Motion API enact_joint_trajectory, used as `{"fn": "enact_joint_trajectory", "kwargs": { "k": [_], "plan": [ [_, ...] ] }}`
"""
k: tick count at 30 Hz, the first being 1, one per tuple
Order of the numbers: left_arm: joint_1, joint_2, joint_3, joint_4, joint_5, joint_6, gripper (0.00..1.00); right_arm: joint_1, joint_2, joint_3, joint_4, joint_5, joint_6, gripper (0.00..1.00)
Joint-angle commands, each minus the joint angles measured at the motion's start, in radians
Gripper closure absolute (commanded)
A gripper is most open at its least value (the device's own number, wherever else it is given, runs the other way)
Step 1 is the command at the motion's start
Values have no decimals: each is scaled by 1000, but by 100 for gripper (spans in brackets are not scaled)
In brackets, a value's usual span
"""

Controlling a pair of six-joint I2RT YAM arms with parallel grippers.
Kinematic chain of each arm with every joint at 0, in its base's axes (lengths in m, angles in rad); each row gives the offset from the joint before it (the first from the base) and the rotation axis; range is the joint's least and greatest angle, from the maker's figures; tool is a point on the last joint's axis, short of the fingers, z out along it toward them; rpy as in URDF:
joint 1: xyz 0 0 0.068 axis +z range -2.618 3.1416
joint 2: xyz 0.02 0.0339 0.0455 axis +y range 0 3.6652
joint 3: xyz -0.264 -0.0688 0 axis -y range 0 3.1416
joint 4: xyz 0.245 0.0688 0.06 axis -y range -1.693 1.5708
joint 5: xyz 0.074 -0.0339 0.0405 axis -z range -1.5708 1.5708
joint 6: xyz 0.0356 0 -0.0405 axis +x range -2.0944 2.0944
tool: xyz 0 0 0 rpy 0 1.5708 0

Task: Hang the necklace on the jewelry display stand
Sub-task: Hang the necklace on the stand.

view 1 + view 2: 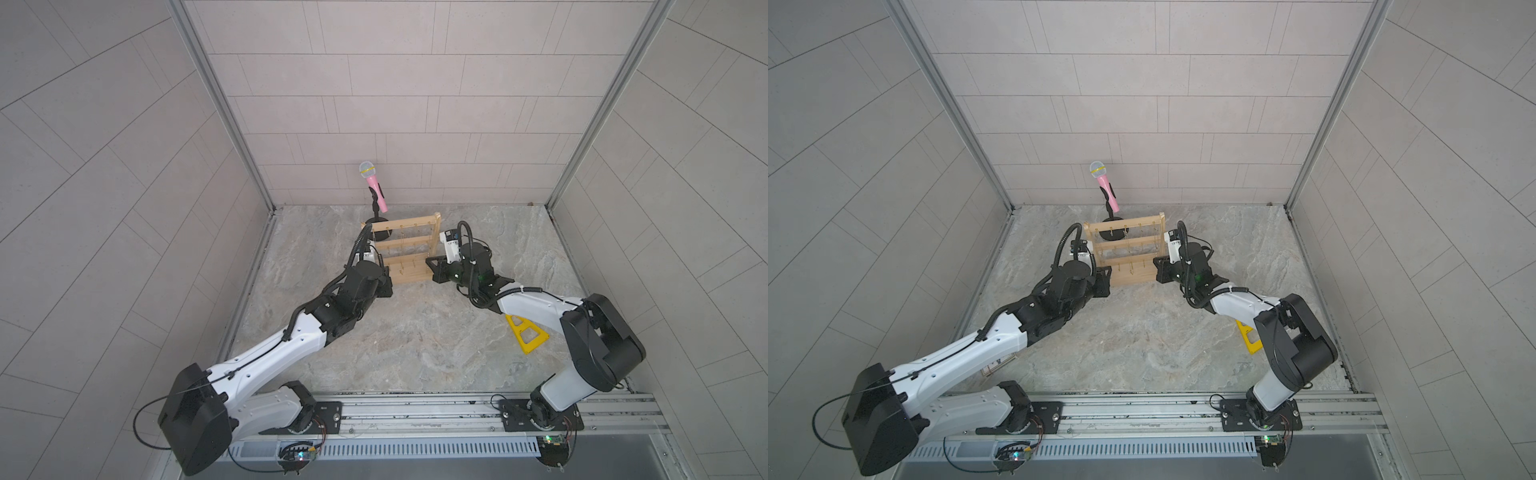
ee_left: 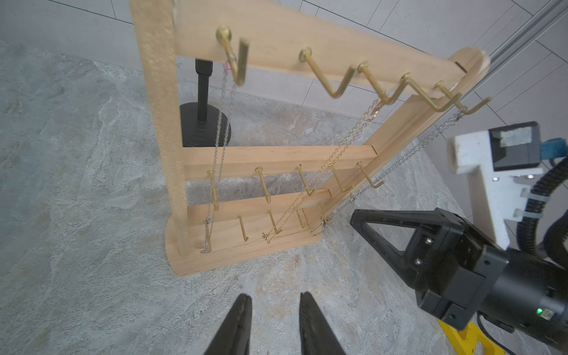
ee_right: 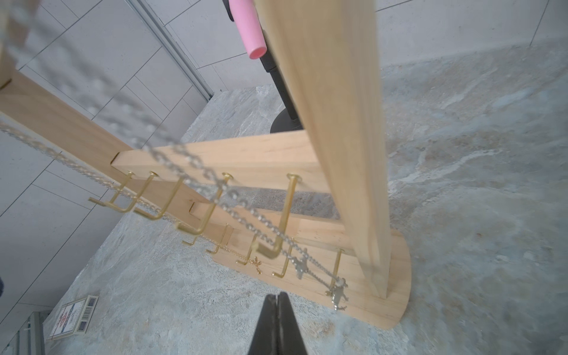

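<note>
Look at the jewelry display stand [image 1: 411, 276] first. It stands upright in the middle of the table, toward the far side. Three chains hang from hooks on its top bar. The right silver necklace [image 2: 408, 153] hangs from the hook nearest the right post. Its little charm [image 3: 338, 292] hangs low, just over the wooden base. The gold necklace [image 2: 332, 156] hangs from a hook in the middle. The left silver necklace [image 2: 219, 129] hangs from the hook nearest the left post.

Your right gripper [image 3: 278, 295] sits low, just beside the right end of the base. Its fingers are pressed tight together with nothing between them. The right silver necklace is close to the tips but does not touch them.

Your left gripper [image 2: 274, 295] sits low, on the near side of the left end of the stand. Its fingers are partly spread, and nothing is in the gap between them. The left silver necklace is near them but apart.

A pink microphone [image 1: 376, 187] on a black holder stands behind the rack, by the far wall
</note>
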Motion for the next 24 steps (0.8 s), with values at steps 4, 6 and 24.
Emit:
{"fn": "enact_joint_trajectory", "kwargs": {
  "k": [4,6,24],
  "plan": [
    [5,-30,-2,-36,-31,-24,69,58,-54,-90,97,137,-102,76],
    [5,-30,3,-53,-38,-22,69,91,-53,-135,189,223,-156,73],
    [37,-42,-31,-39,-21,-41,69,94,126,-222,628,265,-253,75]
  ]
}}
